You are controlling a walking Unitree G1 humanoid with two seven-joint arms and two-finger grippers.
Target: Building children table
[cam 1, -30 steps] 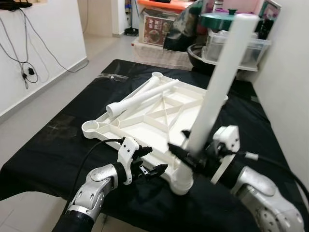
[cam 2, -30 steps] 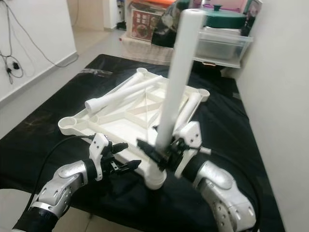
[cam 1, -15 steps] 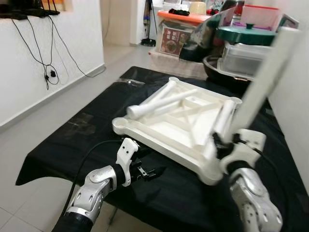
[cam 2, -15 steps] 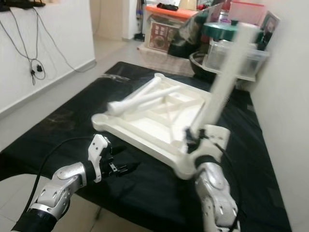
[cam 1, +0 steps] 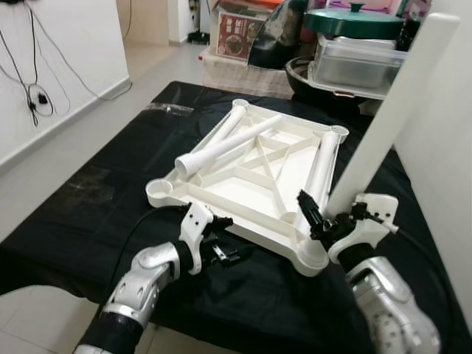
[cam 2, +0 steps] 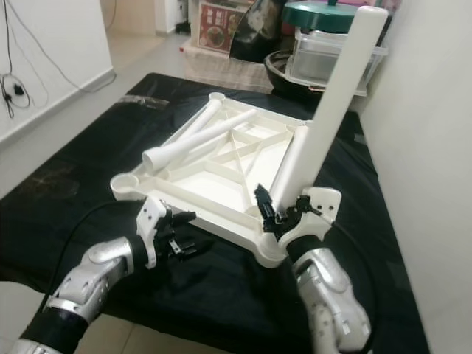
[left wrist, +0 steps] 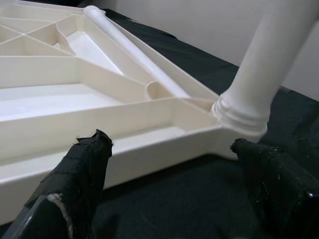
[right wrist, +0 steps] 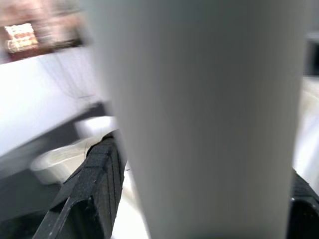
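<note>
Right hand is clamped on the white leg, seated leaning in the corner socket of the upside-down tabletop on the desk. Straighten it, then push down. Left hand is spread wide beside the frame edge.

Tabletop: lay upside down on the table.
Loose legs: lay across the tabletop's left and right sides.
Standing leg: rose tilted from the near right corner.
Storage boxes: stood behind the table.
</note>
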